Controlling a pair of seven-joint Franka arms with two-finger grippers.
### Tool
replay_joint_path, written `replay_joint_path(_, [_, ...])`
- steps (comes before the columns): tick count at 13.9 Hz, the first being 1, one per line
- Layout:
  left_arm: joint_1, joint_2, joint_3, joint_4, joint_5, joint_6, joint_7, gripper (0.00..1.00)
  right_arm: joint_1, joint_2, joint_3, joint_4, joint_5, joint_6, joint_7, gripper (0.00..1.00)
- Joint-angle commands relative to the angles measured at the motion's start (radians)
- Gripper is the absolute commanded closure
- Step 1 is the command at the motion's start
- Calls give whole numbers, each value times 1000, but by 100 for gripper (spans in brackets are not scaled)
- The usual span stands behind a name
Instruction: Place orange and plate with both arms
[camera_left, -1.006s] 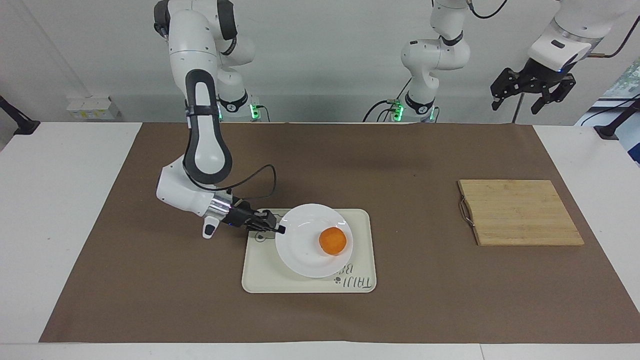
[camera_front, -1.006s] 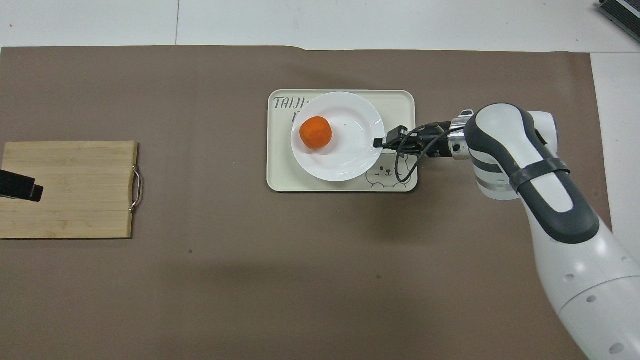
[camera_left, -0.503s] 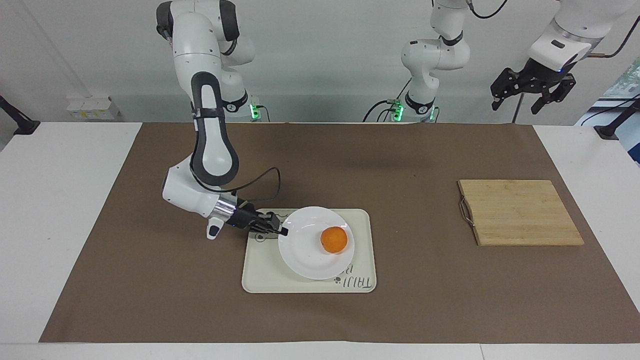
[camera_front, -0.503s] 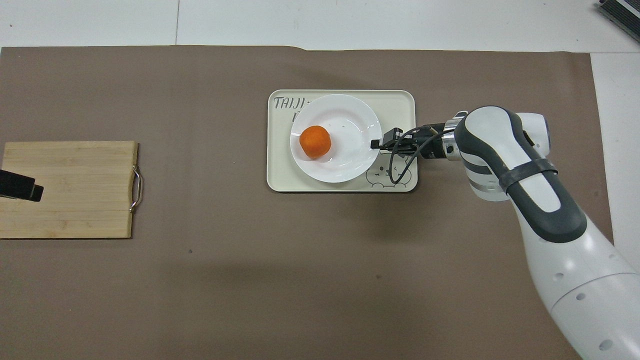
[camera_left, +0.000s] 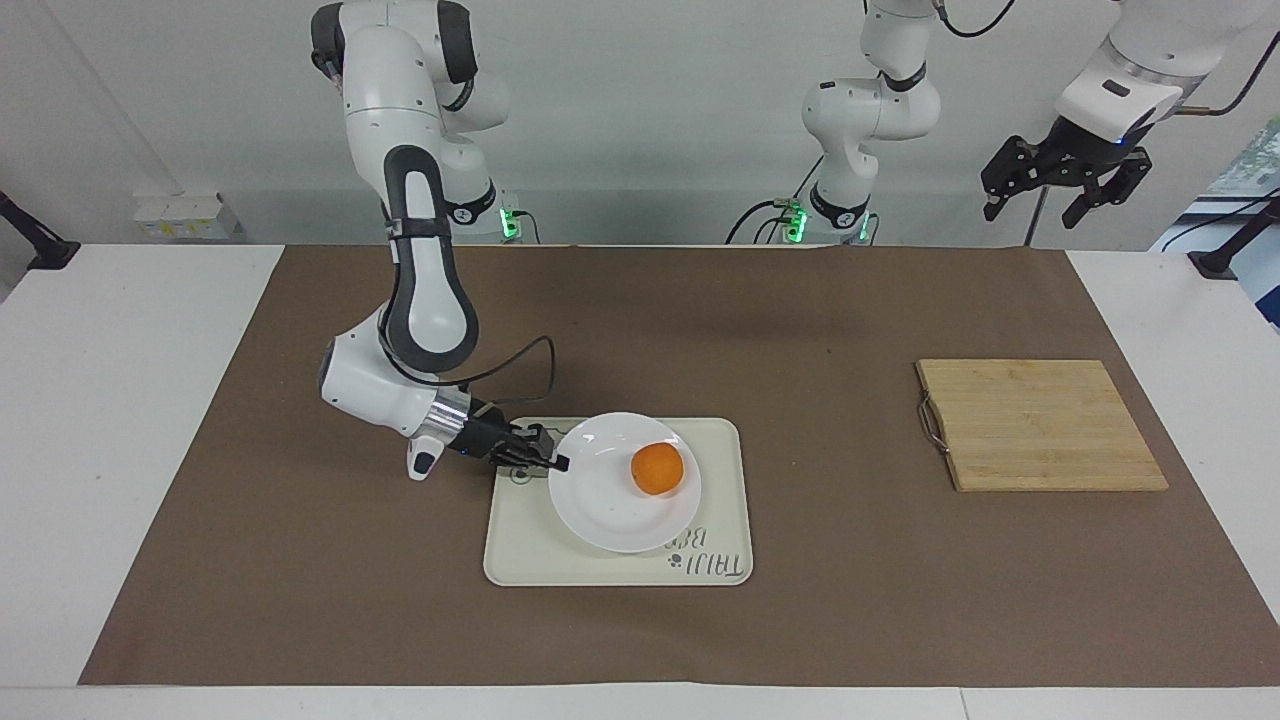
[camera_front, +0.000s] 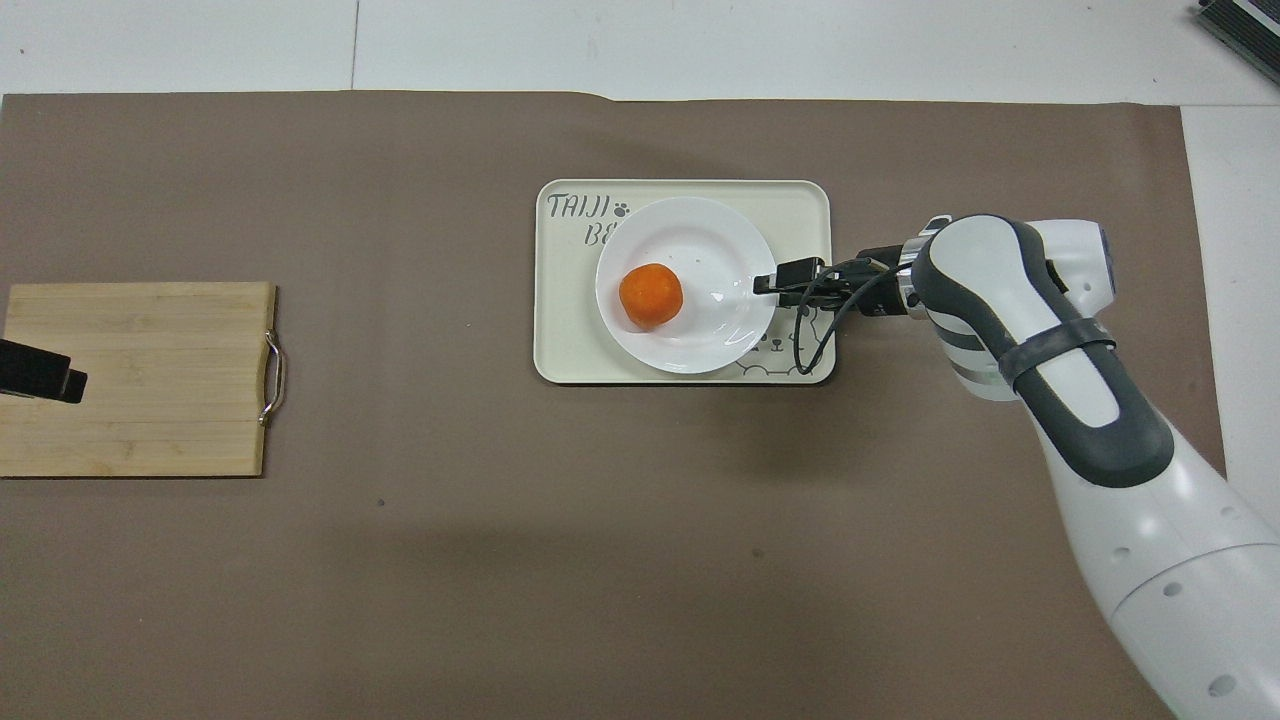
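The white plate (camera_left: 608, 512) sits low on the cream tray (camera_left: 520, 560), with the orange (camera_left: 657, 469) resting near its middle. My right gripper (camera_left: 558, 464) is letting go of the plate's rim at the edge toward the right arm's end of the table. The plate (camera_front: 712, 248), orange (camera_front: 650, 296) and right gripper (camera_front: 764, 285) also show in the overhead view. My left gripper (camera_left: 1040, 205) is open and empty, waiting high in the air over the table's edge at the left arm's end. Its tip (camera_front: 40, 371) shows over the wooden board.
A wooden cutting board (camera_left: 1040, 425) with a metal handle lies toward the left arm's end of the table, also seen from overhead (camera_front: 140, 380). The tray (camera_front: 560, 350) has a bear drawing and lettering. Brown paper covers the table.
My right gripper has lowered the plate toward the tray and drawn it slightly toward the right arm's end. The orange has stayed in about the same spot on the plate. The left arm has not moved.
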Motion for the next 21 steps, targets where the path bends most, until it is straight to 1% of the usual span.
replay_joint_path(1, [6, -20, -5, -17, 13, 9, -8, 0, 5, -12, 1, 15, -134, 53, -4, 0])
replay_joint_path(3, [6, -20, -5, -17, 13, 10, -9, 0, 2, -29, -2, 18, -306, 56, 37, 0])
replay_joint_path(6, [6, -20, -5, -17, 13, 10, -9, 0, -3, -75, -5, 16, -553, 53, 83, 0])
replay_joint_path(8, [6, -20, -5, -17, 13, 10, -9, 0, -3, -119, -3, 16, -690, 38, 173, 0])
replay_joint_path(12, [6, -20, -5, -17, 13, 9, -8, 0, 8, -217, -3, 19, -912, -86, 379, 0])
replay_joint_path(15, [6, -20, -5, -17, 13, 9, -8, 0, 10, -288, -3, 22, -1015, -179, 468, 0])
replay_joint_path(18, [6, -20, -5, -17, 13, 9, -8, 0, 0, -332, -3, 48, -1028, -273, 553, 0])
replay_joint_path(21, [6, -20, -5, -17, 13, 10, -8, 0, -19, -404, -5, 45, -1034, -359, 703, 0])
